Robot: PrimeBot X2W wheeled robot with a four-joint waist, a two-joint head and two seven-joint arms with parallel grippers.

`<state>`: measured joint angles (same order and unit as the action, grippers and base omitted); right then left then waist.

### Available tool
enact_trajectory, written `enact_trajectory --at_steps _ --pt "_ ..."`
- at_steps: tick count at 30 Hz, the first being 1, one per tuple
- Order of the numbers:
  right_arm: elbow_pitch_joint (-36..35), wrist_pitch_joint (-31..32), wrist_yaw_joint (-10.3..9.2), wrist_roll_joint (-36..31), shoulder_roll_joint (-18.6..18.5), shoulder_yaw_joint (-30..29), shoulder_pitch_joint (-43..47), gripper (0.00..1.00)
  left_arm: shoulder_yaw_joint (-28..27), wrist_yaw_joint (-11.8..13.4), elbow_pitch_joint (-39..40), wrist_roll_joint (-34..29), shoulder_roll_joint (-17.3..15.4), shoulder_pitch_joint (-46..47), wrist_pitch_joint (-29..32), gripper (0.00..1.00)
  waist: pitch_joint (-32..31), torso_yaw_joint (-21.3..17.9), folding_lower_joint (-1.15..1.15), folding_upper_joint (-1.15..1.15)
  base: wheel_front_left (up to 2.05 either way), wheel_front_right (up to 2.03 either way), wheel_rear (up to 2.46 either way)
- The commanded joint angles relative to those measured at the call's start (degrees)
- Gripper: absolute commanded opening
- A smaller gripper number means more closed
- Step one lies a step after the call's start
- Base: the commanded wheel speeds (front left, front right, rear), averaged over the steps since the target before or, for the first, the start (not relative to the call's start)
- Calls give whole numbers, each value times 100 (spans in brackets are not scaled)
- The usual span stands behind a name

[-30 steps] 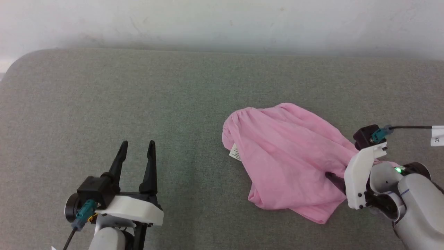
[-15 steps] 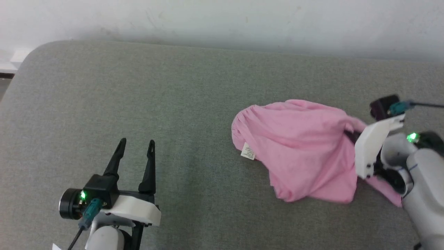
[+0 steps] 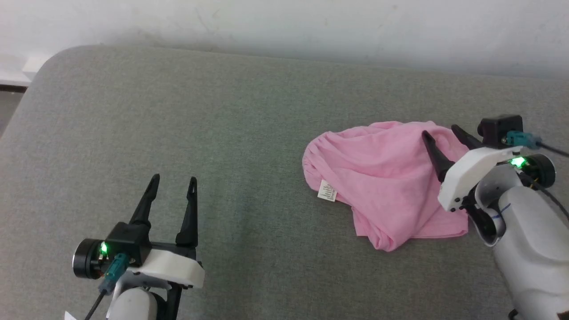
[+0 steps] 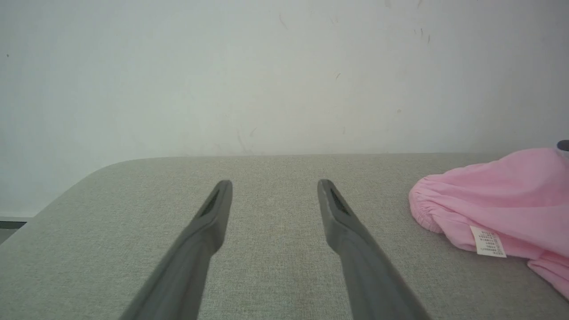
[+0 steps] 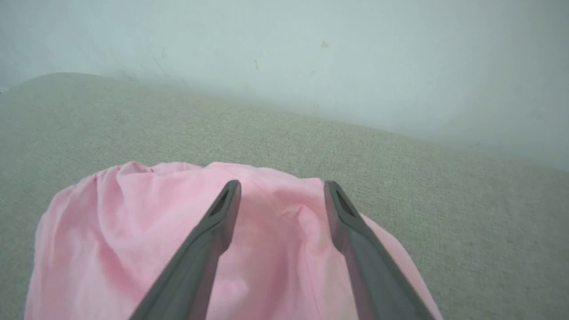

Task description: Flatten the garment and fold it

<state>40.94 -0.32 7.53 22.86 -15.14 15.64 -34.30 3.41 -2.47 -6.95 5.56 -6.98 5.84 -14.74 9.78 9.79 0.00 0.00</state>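
Observation:
The light pink garment lies crumpled on the grey surface at the right, its gathered waistband to the left and its small white label at the front edge. In the left wrist view the garment sits at the far right with the label showing. My right gripper hovers over the garment's right part, open, nothing between its fingers; below its fingers lies the pink cloth. My left gripper stands open at the lower left, well apart from the garment, its fingers over bare surface.
The grey padded surface has a rounded far-left corner and ends against a pale wall at the back. Bare room stretches between the left gripper and the garment.
The right gripper let go of the garment and rose, its fingers now open above the cloth. The garment settled lower and flatter. The camera shifted a little; the left arm held still.

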Motion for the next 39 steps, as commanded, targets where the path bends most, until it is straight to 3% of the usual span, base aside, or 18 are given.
enact_trajectory --at_steps 1,5,8,20,30,31,32,33,34,39 --pt "-20 -219 -4 -38 47 -28 111 100 12 -30 4 19 8 1 -26 100 -92 -103 0 0 0 0 0" --pt "-346 -918 -4 -180 163 -50 387 100 102 -119 -125 84 7 84 -3 100 -240 -357 0 0 0 0 0" --pt "-738 -1038 -4 -315 262 -117 729 100 270 -239 -266 135 -6 281 111 100 -330 -588 0 0 0 0 0" --pt "-3313 -207 -4 -787 777 -360 2609 100 1242 -496 -1809 779 -250 1518 1261 100 -239 -1552 0 0 0 0 0" --pt "-4252 288 -4 -786 1023 -462 3412 100 2562 -501 -3129 1780 -680 2422 3118 100 -48 -1844 0 0 0 0 0" --pt "-4284 300 -4 -773 1039 -463 3438 100 2645 -501 -3229 1843 -704 2468 3286 89 -47 -1861 0 0 0 0 0" --pt "-4306 315 -4 -770 1051 -469 3463 100 2702 -501 -3317 1918 -716 2498 3441 38 -50 -1879 0 0 0 0 0" --pt "-4331 322 -4 -771 1064 -489 3485 100 2757 -501 -3353 1969 -736 2525 3533 10 -53 -1892 0 0 0 0 0" --pt "-4358 324 -4 -761 1078 -511 3503 100 2771 -501 -3351 2002 -769 2555 3537 0 -54 -1902 0 0 0 0 0" --pt "-4424 357 -4 -768 1106 -617 3565 100 2675 -480 -3101 2019 -991 2577 3242 0 -113 -1851 0 0 0 0 0"
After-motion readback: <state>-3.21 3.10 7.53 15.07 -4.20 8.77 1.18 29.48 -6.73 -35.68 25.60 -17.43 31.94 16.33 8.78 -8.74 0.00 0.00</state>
